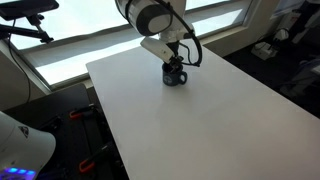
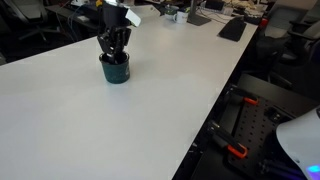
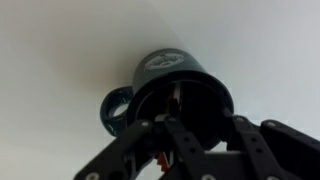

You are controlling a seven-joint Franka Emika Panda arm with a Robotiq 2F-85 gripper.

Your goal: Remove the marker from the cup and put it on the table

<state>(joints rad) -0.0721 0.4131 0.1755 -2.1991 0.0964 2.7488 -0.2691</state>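
Claw at cup, white table

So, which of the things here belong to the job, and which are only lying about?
Belong to the job: cup, marker (only a reddish bit shows), table, fingers at the cup.
Just lying about: dark flat thing on the table's far end, small clutter beyond it.
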